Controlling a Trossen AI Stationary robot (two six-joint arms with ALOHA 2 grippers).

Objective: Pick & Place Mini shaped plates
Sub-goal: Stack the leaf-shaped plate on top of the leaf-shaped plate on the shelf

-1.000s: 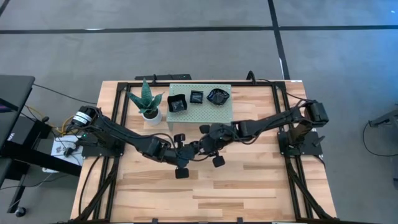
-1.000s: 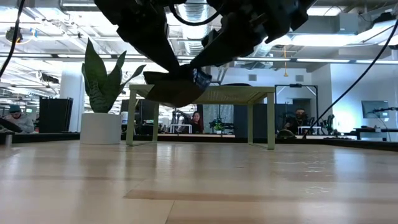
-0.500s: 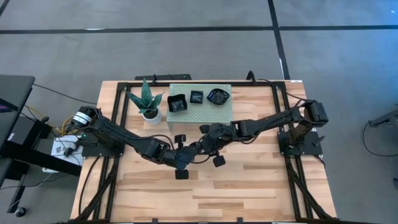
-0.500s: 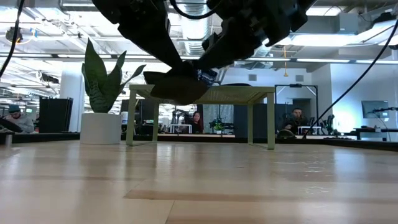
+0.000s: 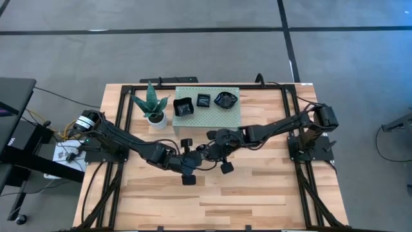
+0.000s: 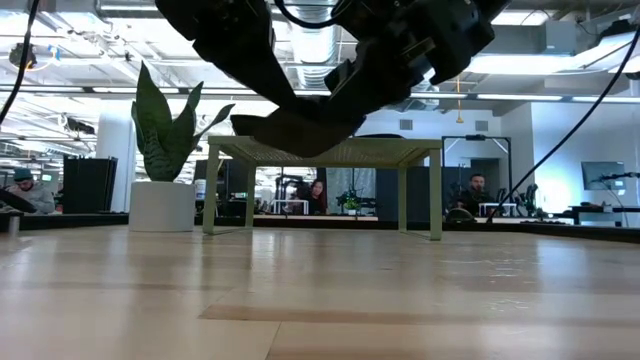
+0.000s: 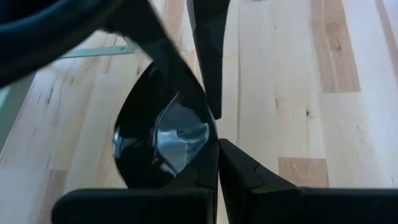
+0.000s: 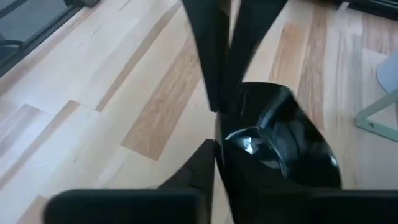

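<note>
You have both grippers meeting over the middle of the wooden table, each pinching the same glossy black plate. Your left gripper has its fingers drawn together on the plate's rim, nearly touching, with the dish spreading out to one side of them. Your right gripper grips the opposite edge, its fingers narrowed onto the rim with only a thin gap between them. In the low view the plate hangs clear of the tabletop between the two arms, level with the top of the green stand. Seen from above, it sits just on the near side of that stand, on which three more black plates rest in a row. A potted plant stands just left of the stand.
</note>
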